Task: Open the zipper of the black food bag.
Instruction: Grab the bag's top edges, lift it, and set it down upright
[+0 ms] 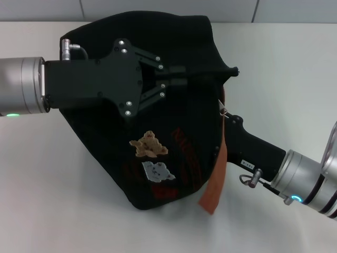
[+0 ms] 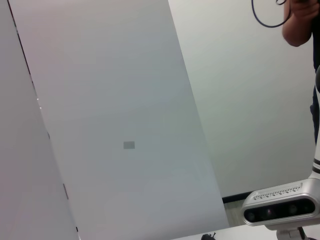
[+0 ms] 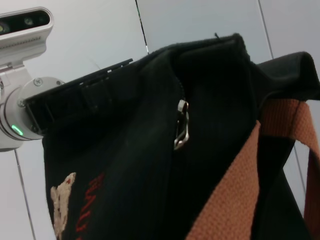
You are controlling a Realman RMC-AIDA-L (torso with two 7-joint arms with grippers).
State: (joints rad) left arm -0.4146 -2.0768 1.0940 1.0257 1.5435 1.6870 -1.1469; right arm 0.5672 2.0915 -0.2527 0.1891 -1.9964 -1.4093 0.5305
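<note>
Black food bag (image 1: 174, 153) lies on its side mid-surface (image 1: 52, 200), patches up. Left pincer (image 1: 181, 79) comes in from 9 o'clock, fingers pressed together on the bag's fabric near its 12 o'clock edge, probably bracing it. Right pincer (image 1: 224, 113) reaches in from 4 o'clock by the tan strap (image 1: 216, 174); can't tell its spread. Right wrist view shows a silver pull (image 3: 182, 125) hanging free, ungripped. Left wrist view: wall, a person's arm and the other arm's wrist camera.
</note>
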